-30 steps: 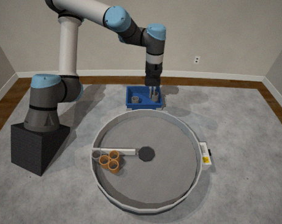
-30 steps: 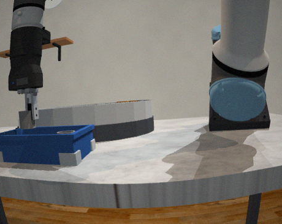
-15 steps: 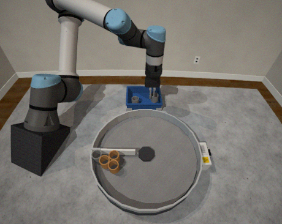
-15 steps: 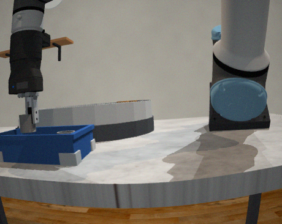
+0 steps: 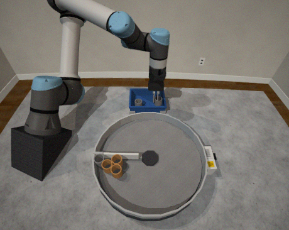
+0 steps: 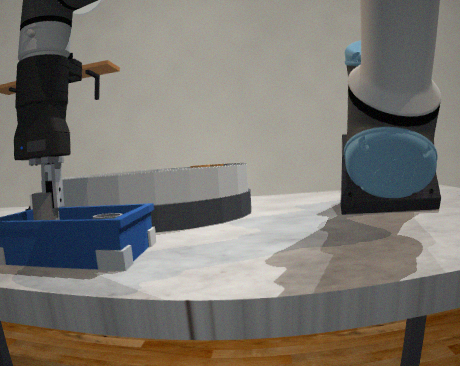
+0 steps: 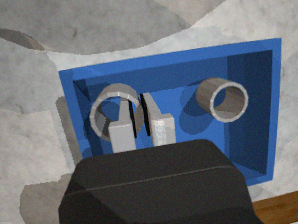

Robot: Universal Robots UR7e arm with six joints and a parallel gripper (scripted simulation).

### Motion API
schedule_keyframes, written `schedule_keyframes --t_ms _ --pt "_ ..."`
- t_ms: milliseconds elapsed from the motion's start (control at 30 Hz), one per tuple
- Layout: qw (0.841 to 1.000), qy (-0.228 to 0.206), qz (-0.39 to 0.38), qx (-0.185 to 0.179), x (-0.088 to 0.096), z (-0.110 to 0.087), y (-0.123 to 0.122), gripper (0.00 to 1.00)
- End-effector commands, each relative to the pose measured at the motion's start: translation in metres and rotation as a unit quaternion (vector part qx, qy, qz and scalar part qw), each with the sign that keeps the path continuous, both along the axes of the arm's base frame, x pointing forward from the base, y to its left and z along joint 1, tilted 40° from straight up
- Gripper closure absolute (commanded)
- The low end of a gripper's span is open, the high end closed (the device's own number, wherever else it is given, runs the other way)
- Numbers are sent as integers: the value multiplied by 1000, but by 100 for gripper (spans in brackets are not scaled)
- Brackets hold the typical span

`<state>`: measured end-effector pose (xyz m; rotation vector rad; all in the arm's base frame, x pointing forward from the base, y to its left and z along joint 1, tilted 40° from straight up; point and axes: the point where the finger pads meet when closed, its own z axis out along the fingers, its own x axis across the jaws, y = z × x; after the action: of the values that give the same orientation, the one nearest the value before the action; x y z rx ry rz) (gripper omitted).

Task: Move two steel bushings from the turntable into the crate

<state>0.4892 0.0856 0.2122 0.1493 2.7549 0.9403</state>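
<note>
My gripper is shut on the wall of a grey steel bushing, one finger inside it. The bushing is roughly upright, its lower part below the rim of the blue crate; whether it touches the crate floor I cannot tell. A second steel bushing stands in the crate's other half. On the turntable, one grey bushing stands by the left rim, beside three orange bushings.
A pale bar reaches from the turntable's left rim toward the dark hub, just behind the bushings. The turntable's raised wall stands close to the crate. A control box sits at its right side. The crate walls are below my fingers.
</note>
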Motion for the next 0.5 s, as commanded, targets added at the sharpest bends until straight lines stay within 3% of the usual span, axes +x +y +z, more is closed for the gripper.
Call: schedule_keyframes --t_ms 0,467 --pt "1000 -1 0 0 1 -1 1 100" --pt "1000 -1 0 0 3 -7 6 100"
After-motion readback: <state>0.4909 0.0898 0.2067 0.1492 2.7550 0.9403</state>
